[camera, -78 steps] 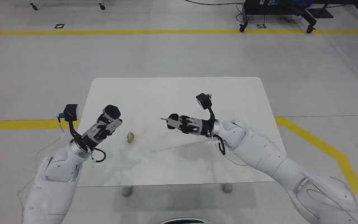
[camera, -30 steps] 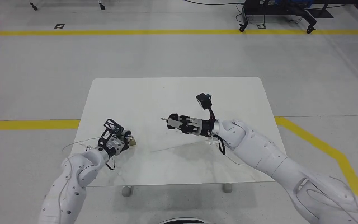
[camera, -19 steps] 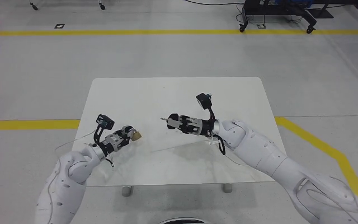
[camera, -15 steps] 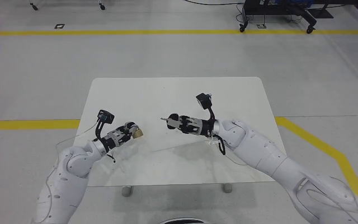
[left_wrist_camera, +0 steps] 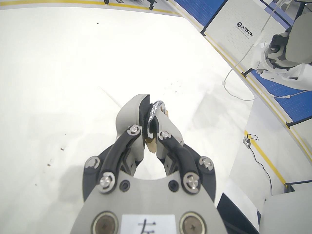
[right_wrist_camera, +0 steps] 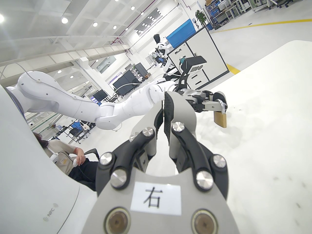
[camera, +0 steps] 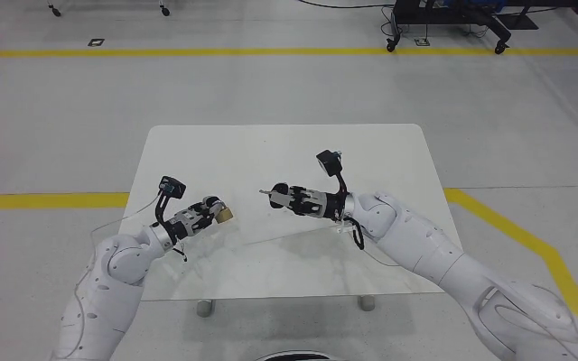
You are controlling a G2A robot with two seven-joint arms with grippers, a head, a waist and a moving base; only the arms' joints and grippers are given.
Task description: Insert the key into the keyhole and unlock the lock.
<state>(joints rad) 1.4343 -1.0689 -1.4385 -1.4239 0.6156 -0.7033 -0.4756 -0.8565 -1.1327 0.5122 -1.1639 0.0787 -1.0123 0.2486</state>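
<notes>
The left gripper is clamped on the shackle of the brass padlock, held just above the table at near left. Farther in, near centre, the right gripper is closed on the key, tip pointing left, well apart from the padlock. The keyhole cannot be seen. Present it to the key tip, align both axes, then approach slowly. A shackle-only grip may let the body swing.
</notes>
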